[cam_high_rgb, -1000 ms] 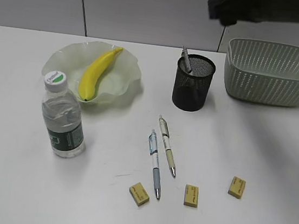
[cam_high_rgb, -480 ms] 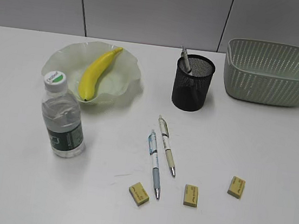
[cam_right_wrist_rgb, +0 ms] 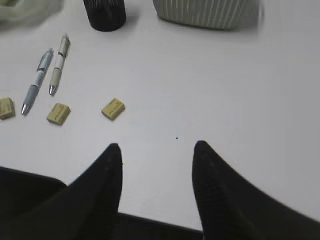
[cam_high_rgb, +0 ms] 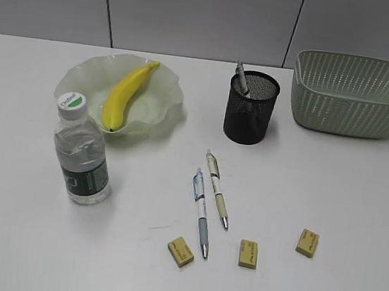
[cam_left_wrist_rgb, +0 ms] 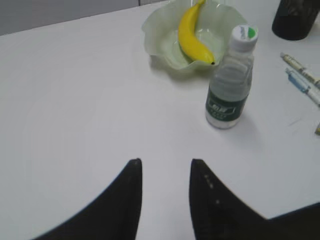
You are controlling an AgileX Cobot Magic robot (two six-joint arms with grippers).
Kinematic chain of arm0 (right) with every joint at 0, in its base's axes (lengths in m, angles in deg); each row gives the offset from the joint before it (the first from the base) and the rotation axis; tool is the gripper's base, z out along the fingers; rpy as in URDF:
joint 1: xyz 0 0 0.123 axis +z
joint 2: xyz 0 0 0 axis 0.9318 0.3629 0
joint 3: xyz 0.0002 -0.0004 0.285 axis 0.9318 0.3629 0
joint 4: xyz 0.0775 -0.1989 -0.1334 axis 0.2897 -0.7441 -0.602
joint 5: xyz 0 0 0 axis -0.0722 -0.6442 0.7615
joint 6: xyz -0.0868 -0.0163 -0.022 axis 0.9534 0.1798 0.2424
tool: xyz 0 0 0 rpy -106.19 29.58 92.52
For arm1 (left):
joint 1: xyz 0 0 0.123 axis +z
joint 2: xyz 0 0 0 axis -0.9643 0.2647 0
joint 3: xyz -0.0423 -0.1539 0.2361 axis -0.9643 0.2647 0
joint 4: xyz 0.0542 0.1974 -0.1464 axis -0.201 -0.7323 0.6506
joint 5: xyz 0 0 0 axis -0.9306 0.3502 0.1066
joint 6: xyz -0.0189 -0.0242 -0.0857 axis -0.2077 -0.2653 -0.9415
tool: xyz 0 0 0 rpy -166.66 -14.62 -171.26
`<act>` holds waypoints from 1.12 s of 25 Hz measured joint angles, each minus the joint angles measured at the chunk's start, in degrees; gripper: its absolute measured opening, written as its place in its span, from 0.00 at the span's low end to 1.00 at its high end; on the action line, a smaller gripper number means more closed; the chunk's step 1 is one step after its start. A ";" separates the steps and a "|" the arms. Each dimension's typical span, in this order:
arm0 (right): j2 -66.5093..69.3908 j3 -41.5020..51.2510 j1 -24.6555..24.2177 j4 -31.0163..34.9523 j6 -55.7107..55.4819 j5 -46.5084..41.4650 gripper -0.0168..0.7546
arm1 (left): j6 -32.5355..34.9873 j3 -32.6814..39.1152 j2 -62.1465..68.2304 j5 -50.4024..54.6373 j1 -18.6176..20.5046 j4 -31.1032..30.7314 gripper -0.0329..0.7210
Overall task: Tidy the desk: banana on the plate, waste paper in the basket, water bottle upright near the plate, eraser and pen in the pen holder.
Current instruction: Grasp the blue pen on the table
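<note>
The banana lies in the green plate at the back left; both also show in the left wrist view, banana and plate. The water bottle stands upright in front of the plate, also in the left wrist view. The black pen holder holds one pen. Two pens and three erasers lie on the desk. The basket stands at the back right. No waste paper shows. My left gripper and right gripper are open, empty, and out of the exterior view.
In the right wrist view the pens, erasers, pen holder and basket lie ahead of the jaws. The desk's front edge shows as a dark band under the right gripper.
A dark arm seen at the top right above the basket one second ago has withdrawn out of the exterior view. Nothing on the desk has moved.
</note>
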 joint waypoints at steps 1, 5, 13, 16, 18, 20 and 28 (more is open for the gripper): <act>-0.76 0.05 0.00 0.08 0.00 0.11 0.51 | 1.12 -0.79 2.48 -2.32 0.00 0.85 0.37; -1.52 0.27 0.00 0.28 0.13 0.34 0.50 | 5.95 -4.67 14.44 -12.87 0.00 7.99 0.37; -1.52 0.32 0.00 0.51 0.25 0.44 0.50 | 23.78 -23.49 47.39 -18.43 -8.19 25.33 0.37; -1.52 0.32 0.00 0.56 0.27 0.44 0.50 | 20.94 -30.88 58.59 -19.26 -19.25 21.53 0.37; -1.52 0.32 0.00 0.56 0.39 0.56 0.50 | 12.07 -35.63 66.93 -18.97 -27.00 12.04 0.37; -1.52 0.32 0.00 0.56 0.39 0.58 0.48 | 1.49 -39.91 75.91 -14.96 -34.66 0.33 0.37; -1.52 0.32 0.00 0.56 0.39 0.63 0.41 | -24.82 -54.41 101.57 -4.68 -38.14 -13.49 0.58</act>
